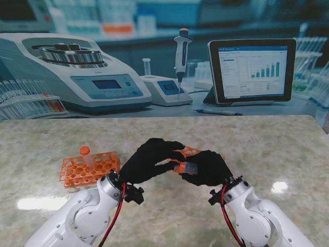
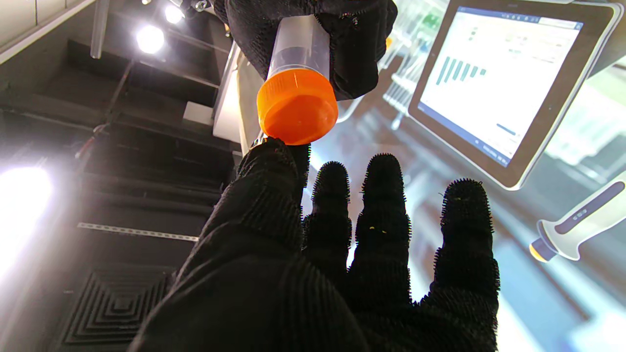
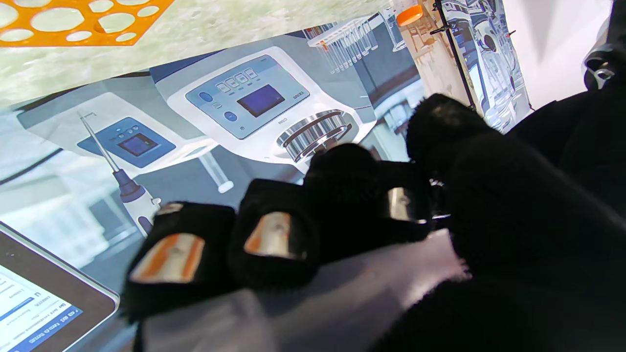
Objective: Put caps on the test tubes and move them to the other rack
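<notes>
Marble table (image 1: 267, 144) | lab-scene backdrop (image 1: 103, 31) | orange rack (image 1: 88, 170) left

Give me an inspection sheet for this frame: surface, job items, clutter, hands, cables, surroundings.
Surface: marble-look table, glare spots near the arms.
Job items: left rack holds one capped tube; second rack mostly hidden behind the hands; tube with orange cap held between the hands.
Clutter: nothing seen.
Hands: right hand shut on the tube; left hand fingers spread, thumb touching the cap.
Cables: red and black cables run along the left wrist, a like pair on the right.
Surroundings: printed lab backdrop showing a centrifuge, a pipette and a tablet.
</notes>
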